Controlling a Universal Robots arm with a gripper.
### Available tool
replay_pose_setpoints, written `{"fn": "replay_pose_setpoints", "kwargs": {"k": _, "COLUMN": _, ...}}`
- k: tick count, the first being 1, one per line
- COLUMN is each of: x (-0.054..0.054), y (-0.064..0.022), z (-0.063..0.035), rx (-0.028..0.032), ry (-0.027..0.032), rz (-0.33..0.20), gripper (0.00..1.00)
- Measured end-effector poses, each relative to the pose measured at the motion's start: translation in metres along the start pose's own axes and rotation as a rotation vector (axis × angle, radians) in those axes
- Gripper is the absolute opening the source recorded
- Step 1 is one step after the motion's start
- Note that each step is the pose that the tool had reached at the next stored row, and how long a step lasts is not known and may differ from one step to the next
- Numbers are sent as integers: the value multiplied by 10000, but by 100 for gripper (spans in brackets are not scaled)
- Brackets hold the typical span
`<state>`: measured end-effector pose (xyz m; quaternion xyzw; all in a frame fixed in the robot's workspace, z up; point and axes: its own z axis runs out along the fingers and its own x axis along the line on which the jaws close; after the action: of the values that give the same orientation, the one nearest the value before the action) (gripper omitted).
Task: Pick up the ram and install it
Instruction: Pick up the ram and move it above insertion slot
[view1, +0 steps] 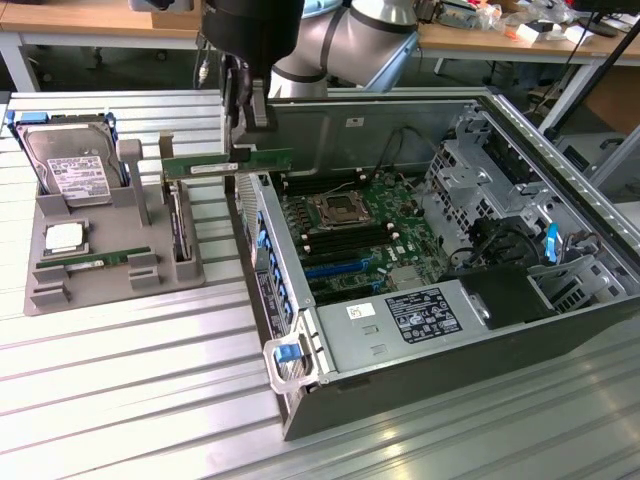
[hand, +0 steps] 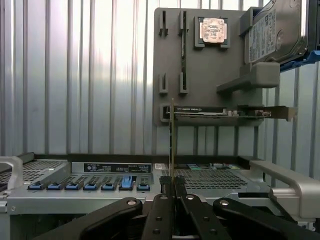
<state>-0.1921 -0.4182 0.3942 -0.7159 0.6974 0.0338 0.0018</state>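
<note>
My gripper (view1: 250, 146) is shut on the ram (view1: 200, 167), a long green stick with a white label. It hangs level in the air above the near wall of the open computer case (view1: 300, 400), between the grey holder tray (view1: 110, 292) and the motherboard (view1: 350, 225). In the wrist view the ram (hand: 172, 140) stands edge-on as a thin line rising from between the black fingers (hand: 160, 205) of the gripper (hand: 173, 192). A second ram stick (view1: 95, 262) lies in the slot behind the tray's empty front one and is seen again in the wrist view (hand: 183, 50).
The tray also holds a silver hard drive (view1: 70, 165), a square processor chip (view1: 65, 238) and an upright card (view1: 180, 225). The case has blue latches (hand: 90, 185) along its near wall, drive cages (view1: 480, 170) and cables inside. Slatted metal tabletop (view1: 130, 380) surrounds everything.
</note>
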Motion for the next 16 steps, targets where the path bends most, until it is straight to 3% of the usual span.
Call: {"fn": "replay_pose_setpoints", "kwargs": {"k": 16, "x": 7, "y": -280, "z": -12, "rx": 0, "ry": 0, "rz": 0, "gripper": 12}}
